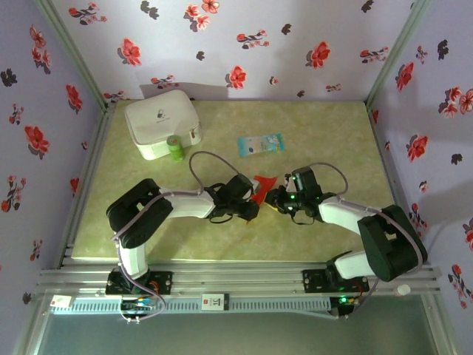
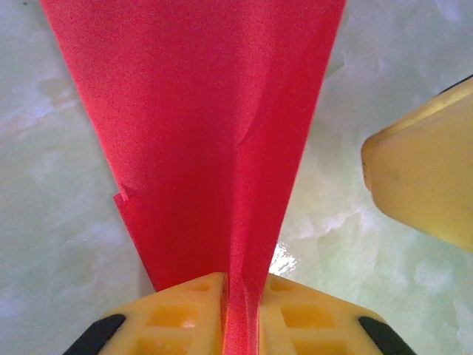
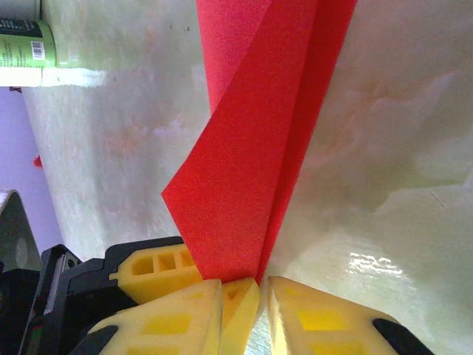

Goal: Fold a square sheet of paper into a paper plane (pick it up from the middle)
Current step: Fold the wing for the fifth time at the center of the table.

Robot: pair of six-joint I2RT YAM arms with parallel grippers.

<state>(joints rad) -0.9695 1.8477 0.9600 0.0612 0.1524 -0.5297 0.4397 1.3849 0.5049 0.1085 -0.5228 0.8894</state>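
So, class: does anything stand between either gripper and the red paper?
Nothing visible does. The left gripper pinches the paper directly, and the right gripper is part open beside it, with no other object between fingers and sheet.

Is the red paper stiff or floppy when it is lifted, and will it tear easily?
Probably floppy: the paper curls and shows a soft crease between the left gripper and the right gripper, of which only the left pinches it. It looks thin and light, so it should lift easily. It may well tear or crumple if pulled hard.
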